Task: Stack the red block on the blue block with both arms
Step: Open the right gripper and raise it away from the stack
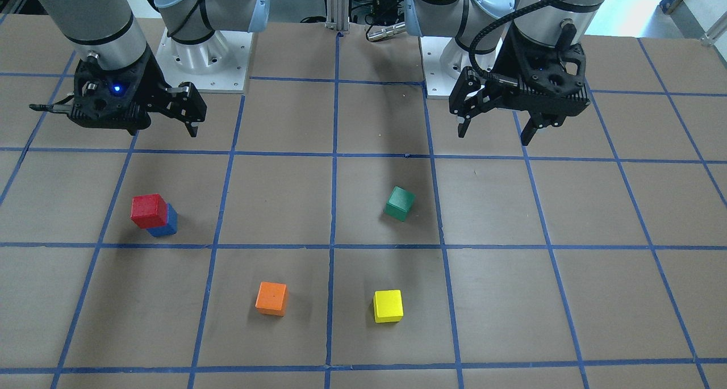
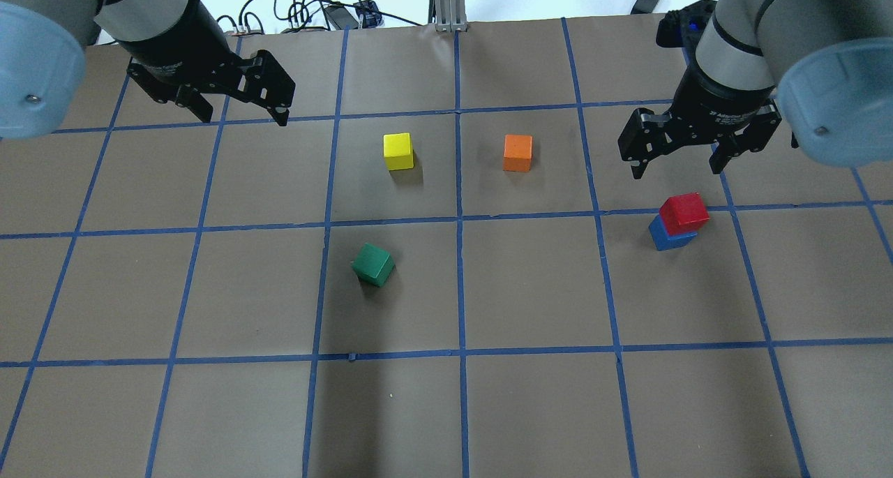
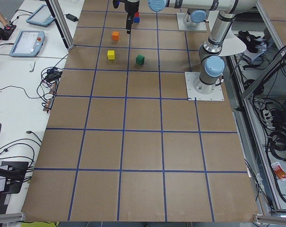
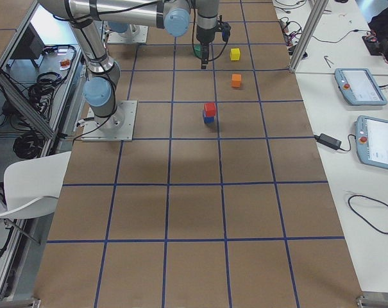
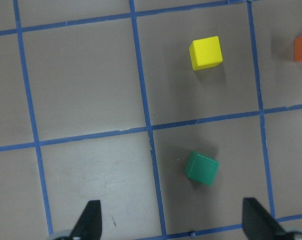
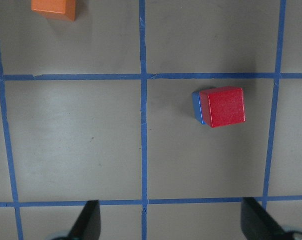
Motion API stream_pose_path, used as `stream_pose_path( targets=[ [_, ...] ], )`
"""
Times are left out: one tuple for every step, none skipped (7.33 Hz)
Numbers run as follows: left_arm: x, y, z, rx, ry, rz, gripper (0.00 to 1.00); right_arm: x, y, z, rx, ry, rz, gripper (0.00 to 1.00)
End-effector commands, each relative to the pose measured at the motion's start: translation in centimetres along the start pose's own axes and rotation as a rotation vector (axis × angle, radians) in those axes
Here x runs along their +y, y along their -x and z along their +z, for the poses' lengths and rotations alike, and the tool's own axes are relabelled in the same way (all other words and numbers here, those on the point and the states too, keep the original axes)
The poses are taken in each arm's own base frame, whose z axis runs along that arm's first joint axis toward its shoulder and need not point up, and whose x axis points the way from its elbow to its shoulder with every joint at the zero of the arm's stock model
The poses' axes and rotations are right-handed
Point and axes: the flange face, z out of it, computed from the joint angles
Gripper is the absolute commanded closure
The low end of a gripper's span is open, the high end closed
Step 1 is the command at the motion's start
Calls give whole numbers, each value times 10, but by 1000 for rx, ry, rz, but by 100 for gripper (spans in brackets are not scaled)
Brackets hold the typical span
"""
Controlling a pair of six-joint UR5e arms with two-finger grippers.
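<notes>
The red block [image 2: 684, 211] sits on top of the blue block [image 2: 670, 239] on the table's right side, set slightly off-centre so a strip of blue shows. The stack also shows in the front view, red block [image 1: 149, 210] over blue block [image 1: 166, 225], and in the right wrist view, red block [image 6: 222, 106] over blue block [image 6: 195, 106]. My right gripper [image 2: 675, 165] is open and empty, raised above the table just beyond the stack and not touching it. My left gripper [image 2: 244, 114] is open and empty, raised over the far left.
A green cube [image 2: 372, 264] lies tilted near the table's middle. A yellow cube [image 2: 398, 151] and an orange cube [image 2: 518, 152] stand farther out, between the two grippers. Blue tape lines grid the brown table. Both arm bases [image 1: 204, 54] stand at the robot's edge.
</notes>
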Motion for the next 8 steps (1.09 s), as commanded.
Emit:
stream_pose_path(
  targets=[
    [0, 0, -1, -2, -2, 0, 0, 6, 0, -17, 2, 47, 18, 0],
    [0, 0, -1, -2, -2, 0, 0, 7, 2, -24, -13, 46, 46, 0],
    [0, 0, -1, -2, -2, 0, 0, 7, 2, -26, -11, 43, 49, 0],
    [0, 0, -1, 0, -2, 0, 0, 11, 2, -35, -10, 26, 48, 0],
    [0, 0, -1, 0, -2, 0, 0, 12, 2, -36, -11, 20, 49, 0],
    [0, 0, 0, 0, -1, 0, 0, 12, 2, -37, -11, 18, 49, 0],
    [0, 0, 0, 0, -1, 0, 0, 12, 1, -37, -4, 18, 47, 0],
    [-1, 0, 0, 0, 1, 0, 0, 12, 1, -35, -4, 21, 47, 0]
  ],
)
